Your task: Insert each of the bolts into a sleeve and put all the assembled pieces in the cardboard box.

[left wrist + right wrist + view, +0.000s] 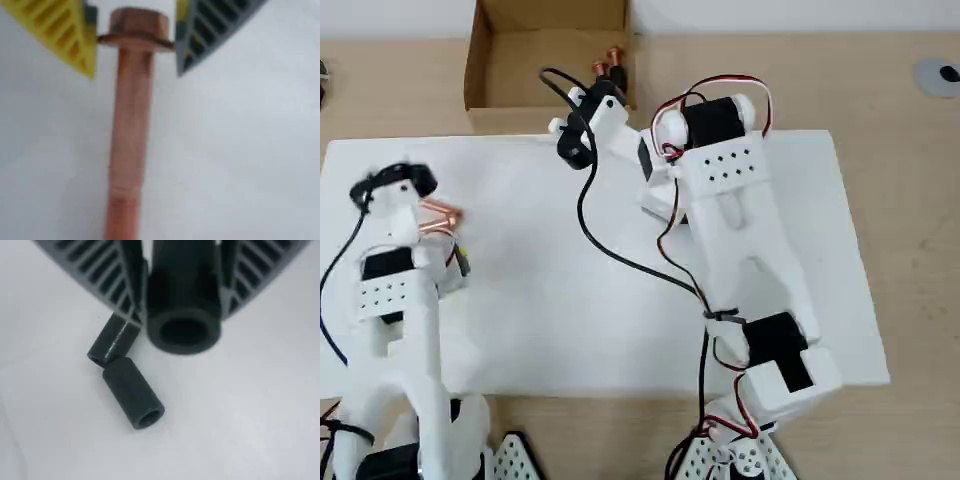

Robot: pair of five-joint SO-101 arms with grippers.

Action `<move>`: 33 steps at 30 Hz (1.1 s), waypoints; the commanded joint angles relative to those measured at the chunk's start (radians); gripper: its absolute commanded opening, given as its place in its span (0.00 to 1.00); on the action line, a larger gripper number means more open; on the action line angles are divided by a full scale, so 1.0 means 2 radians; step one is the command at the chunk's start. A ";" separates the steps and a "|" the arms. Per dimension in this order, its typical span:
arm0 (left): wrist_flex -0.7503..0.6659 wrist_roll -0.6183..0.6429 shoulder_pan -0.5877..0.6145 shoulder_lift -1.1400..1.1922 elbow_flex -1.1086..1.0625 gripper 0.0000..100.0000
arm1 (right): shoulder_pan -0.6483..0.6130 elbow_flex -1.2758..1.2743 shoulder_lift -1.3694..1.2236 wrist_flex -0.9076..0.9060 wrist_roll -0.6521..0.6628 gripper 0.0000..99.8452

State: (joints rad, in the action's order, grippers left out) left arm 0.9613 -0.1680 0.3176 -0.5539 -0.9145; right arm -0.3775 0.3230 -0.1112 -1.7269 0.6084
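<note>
My left gripper (432, 222) at the mat's left side is shut on a copper bolt (442, 214). In the left wrist view the gripper (135, 47) pinches the bolt (129, 145) just under its hex head, between a yellow finger and a grey one. My right gripper (578, 138) hangs over the mat's far edge, close to the cardboard box (476, 70), shut on a black sleeve (572, 150). The right wrist view shows that sleeve (182, 315) between the gripper's (182, 295) dark fingers, its bore facing the camera. Two more black sleeves (111, 342) (134, 392) lie touching on the mat beneath.
A white mat (570, 300) covers the middle of the wooden table. Two copper bolt heads (608, 66) stick up inside the box by its right wall. The right arm's black cable (620, 258) trails across the mat.
</note>
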 commanded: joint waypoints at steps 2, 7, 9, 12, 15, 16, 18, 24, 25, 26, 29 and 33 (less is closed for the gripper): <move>0.018 -0.120 0.005 -0.013 0.065 0.01 | 0.008 0.008 0.028 -0.002 -0.002 0.01; 0.020 -0.287 0.005 -0.013 0.068 0.01 | 0.008 0.008 0.028 -0.002 -0.002 0.01; 0.025 -0.341 0.006 -0.013 0.063 0.01 | 0.009 0.008 0.029 -0.002 -0.002 0.01; 0.023 -0.385 0.018 -0.013 0.063 0.01 | 0.009 0.007 0.029 -0.002 -0.002 0.01; 0.025 -0.455 0.045 -0.013 0.069 0.01 | 0.009 0.006 0.029 -0.002 -0.002 0.01; 0.024 -0.475 0.057 -0.013 0.069 0.01 | 0.009 0.005 0.029 -0.002 -0.002 0.01; 0.022 -0.501 0.076 -0.010 0.067 0.02 | 0.009 0.004 0.029 -0.002 -0.002 0.01; -0.050 -0.507 0.132 -0.008 0.010 0.14 | 0.009 0.004 0.029 -0.002 -0.002 0.01; -0.074 -0.494 0.140 -0.008 -0.005 0.16 | 0.009 0.004 0.029 -0.002 -0.002 0.01; -0.096 -0.481 0.144 -0.009 -0.021 0.18 | 0.009 0.004 0.029 -0.002 -0.002 0.01; -0.147 -0.454 0.147 -0.009 -0.066 0.26 | 0.008 0.004 0.029 -0.002 -0.002 0.01; -0.170 -0.427 0.147 -0.013 -0.087 0.39 | 0.007 0.004 0.029 -0.002 -0.002 0.01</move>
State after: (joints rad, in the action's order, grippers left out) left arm 0.6575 -1.0656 0.5999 -0.5539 -1.0817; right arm -0.3775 0.3230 -0.1112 -1.7269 0.6084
